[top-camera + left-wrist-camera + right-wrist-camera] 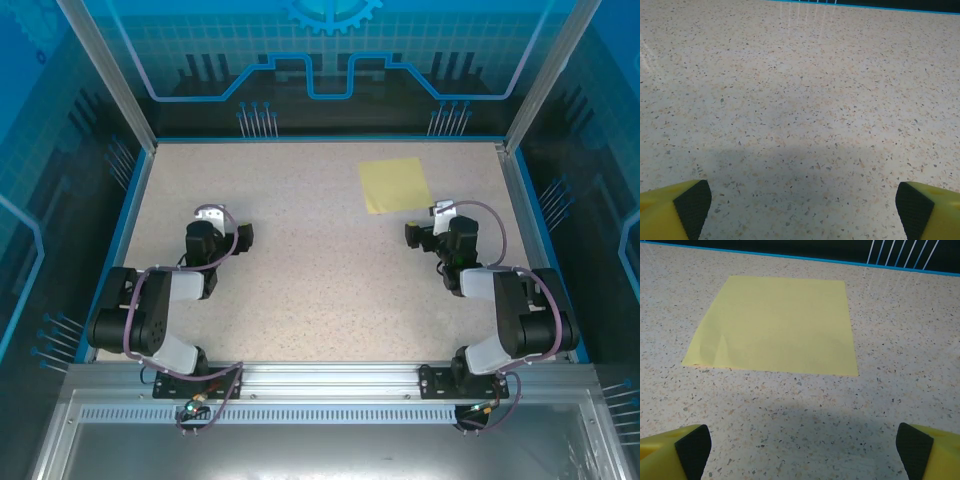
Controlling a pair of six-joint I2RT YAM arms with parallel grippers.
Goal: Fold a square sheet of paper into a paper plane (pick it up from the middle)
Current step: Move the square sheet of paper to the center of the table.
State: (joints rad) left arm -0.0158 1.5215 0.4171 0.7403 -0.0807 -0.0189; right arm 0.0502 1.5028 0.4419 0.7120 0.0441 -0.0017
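Toward one o'clock on the table (pixel 320 290) lies the square sheet of paper (pixel 395 185), pale yellow and flat on the speckled surface. Its edges are slightly turned against the table's edges. Its near left corner carries a small wrinkle and lifts a little. The far edge of the sheet is near the blue border (pixel 330 138) of the table but apart from it, and bare table stays on all four sides of the sheet.

Just at the six o'clock side of the sheet stands the right gripper (pixel 803 447), with its yellow, black-padded fingers spread wide and nothing between them, not touching the paper. The left gripper (pixel 802 205) is at about nine o'clock, well apart from the sheet, also spread wide and holding nothing, above bare table.

Between the two arms, the middle of the table is open room. On the back panel at twelve o'clock, a blue gear drawing (pixel 335 12) is printed above angular blue lines.
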